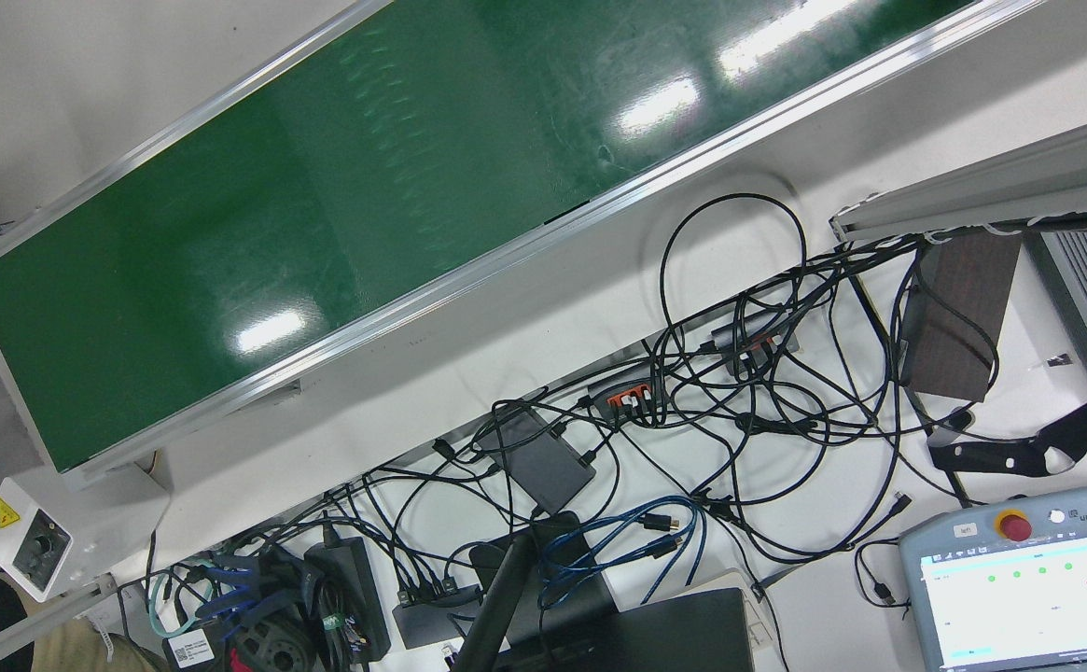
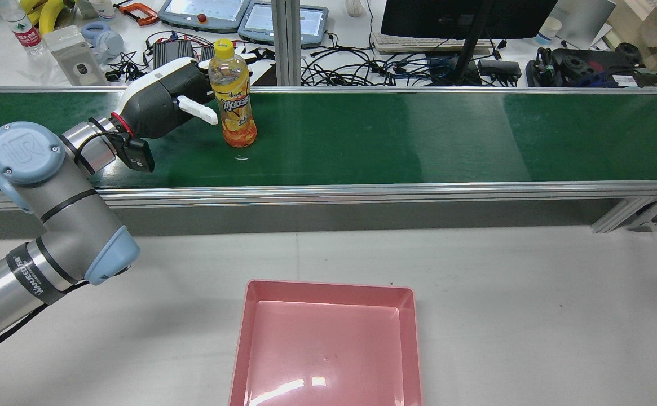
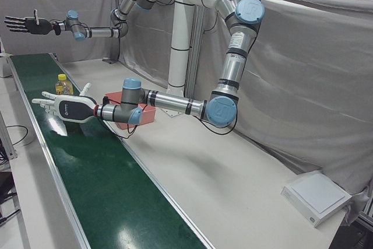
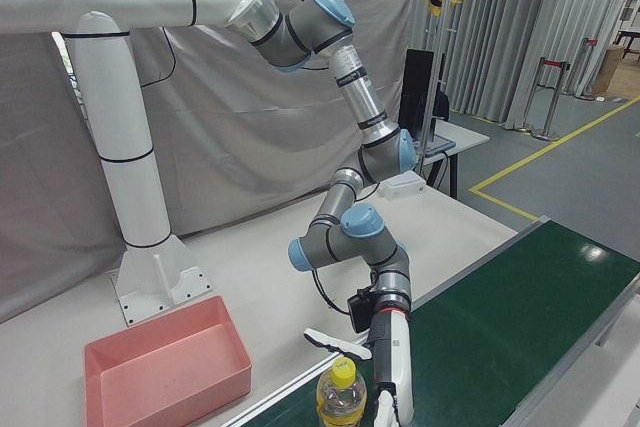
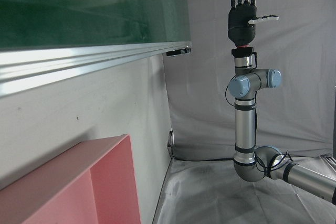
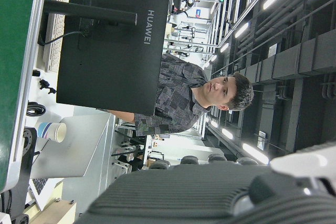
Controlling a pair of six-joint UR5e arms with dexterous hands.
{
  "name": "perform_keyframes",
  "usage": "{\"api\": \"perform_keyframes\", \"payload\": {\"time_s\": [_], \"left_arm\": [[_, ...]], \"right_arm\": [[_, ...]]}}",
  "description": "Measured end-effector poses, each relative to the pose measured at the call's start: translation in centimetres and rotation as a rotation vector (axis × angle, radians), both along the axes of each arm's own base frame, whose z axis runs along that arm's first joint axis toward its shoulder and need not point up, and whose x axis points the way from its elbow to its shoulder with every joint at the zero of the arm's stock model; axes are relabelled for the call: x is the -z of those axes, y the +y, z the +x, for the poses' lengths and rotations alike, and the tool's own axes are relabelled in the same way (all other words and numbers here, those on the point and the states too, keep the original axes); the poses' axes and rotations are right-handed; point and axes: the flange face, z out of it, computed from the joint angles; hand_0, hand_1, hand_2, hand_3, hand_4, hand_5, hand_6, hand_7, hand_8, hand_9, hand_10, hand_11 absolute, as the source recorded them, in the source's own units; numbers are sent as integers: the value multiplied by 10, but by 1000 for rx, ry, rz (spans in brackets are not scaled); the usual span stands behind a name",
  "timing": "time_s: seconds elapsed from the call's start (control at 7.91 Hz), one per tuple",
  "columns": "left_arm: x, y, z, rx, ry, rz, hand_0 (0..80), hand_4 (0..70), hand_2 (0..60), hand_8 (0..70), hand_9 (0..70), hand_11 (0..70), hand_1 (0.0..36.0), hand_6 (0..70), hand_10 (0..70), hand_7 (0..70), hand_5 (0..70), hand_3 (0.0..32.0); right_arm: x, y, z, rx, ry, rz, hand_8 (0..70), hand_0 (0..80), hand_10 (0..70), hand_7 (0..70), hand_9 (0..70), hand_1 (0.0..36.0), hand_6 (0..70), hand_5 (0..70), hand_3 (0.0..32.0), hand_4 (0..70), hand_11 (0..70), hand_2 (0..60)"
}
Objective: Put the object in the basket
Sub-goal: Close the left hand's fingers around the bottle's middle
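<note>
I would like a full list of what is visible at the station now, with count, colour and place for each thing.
Plastic drink bottle: one, orange with yellow cap, upright on the belt beside the left hand.
Conveyor belt: one, green, across the station.
Shallow plastic basket: one, pink, on the white table, nothing inside.
Monitor: one, black, on the desk beyond the belt.
Left hand: one, black and white, open, next to the bottle.
Right hand: one, black, open, raised high.
</note>
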Motion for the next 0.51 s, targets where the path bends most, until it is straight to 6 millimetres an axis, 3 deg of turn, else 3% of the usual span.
{"api": "perform_keyframes", "payload": {"time_s": [0.13,0.25,0.38,0.51], "left_arm": [[6,3,7,-8,-4,-2,511,423,216,410,572,700,136,276,546,403,499,0],[12,4,10,-12,-19,-17,512,700,431,556,700,700,142,477,700,666,700,0],[17,5,11,-13,-32,-32,505,700,568,653,700,700,153,586,700,700,700,0],[22,4,11,-13,-39,-41,504,700,600,700,700,700,173,636,700,700,700,0]], "right_arm": [[0,0,0,0,0,0,0,0,0,0,0,0,0,0,0,0,0,0],[0,0,0,0,-1,0,0,0,0,0,0,0,0,0,0,0,0,0],[0,0,0,0,-1,0,0,0,0,0,0,0,0,0,0,0,0,0],[0,0,0,0,-1,0,0,0,0,0,0,0,0,0,0,0,0,0]]}}
